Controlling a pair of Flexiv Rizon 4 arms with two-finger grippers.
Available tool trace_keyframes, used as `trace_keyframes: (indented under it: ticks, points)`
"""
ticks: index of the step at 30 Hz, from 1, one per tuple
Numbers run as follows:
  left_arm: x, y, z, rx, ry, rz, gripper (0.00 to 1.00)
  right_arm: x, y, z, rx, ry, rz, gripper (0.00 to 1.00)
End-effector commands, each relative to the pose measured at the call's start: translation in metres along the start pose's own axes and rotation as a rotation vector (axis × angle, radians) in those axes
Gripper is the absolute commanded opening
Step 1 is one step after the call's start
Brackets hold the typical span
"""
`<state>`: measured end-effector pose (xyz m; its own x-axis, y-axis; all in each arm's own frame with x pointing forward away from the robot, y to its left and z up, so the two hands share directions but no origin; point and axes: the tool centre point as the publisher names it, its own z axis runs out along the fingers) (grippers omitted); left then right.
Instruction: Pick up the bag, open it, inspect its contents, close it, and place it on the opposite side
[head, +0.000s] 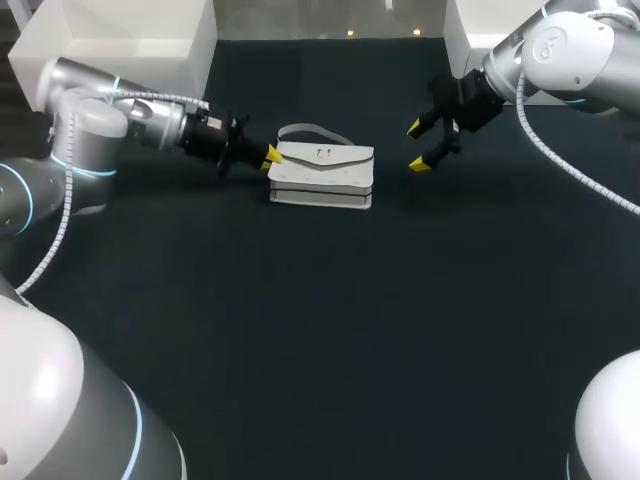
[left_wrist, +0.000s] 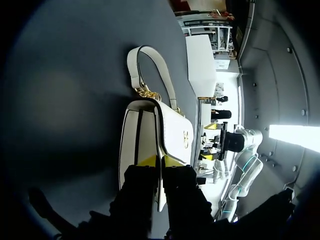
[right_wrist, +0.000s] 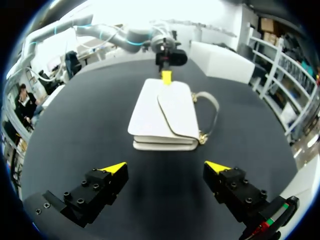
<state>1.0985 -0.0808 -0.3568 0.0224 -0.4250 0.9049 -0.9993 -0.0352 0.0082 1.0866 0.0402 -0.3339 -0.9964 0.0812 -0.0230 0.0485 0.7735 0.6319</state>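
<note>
A white handbag (head: 322, 175) lies flat on the dark table, flap up, its strap (head: 312, 131) looped at the far side. My left gripper (head: 270, 157) sits at the bag's left end. In the left wrist view the gripper (left_wrist: 160, 162) stands nearly closed, with the thin edge of the bag (left_wrist: 170, 125) pinched between its yellow tips. My right gripper (head: 417, 146) hovers wide open to the right of the bag, apart from it. In the right wrist view the bag (right_wrist: 165, 112) lies ahead of the open gripper (right_wrist: 167, 170), with the left gripper (right_wrist: 166, 76) at its far end.
White boxes stand at the table's back left (head: 130, 40) and back right (head: 480, 30) corners. The dark tabletop (head: 330, 330) stretches wide toward the front, in front of the bag.
</note>
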Motion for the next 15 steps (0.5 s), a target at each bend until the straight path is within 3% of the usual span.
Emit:
trace_keyframes:
  ticks: [1,15]
  points:
    - [0.0028,0.0077,0.0083,0.082,0.003,-0.004,0.0,-0.001,-0.0004,-0.0001,-0.002,0.003,-0.001,1.0]
    - [0.0068,0.0099,0.0167,0.113,0.012,-0.001,0.0,-0.001,-0.0004,-0.0001,-0.002,0.003,-0.001,1.0]
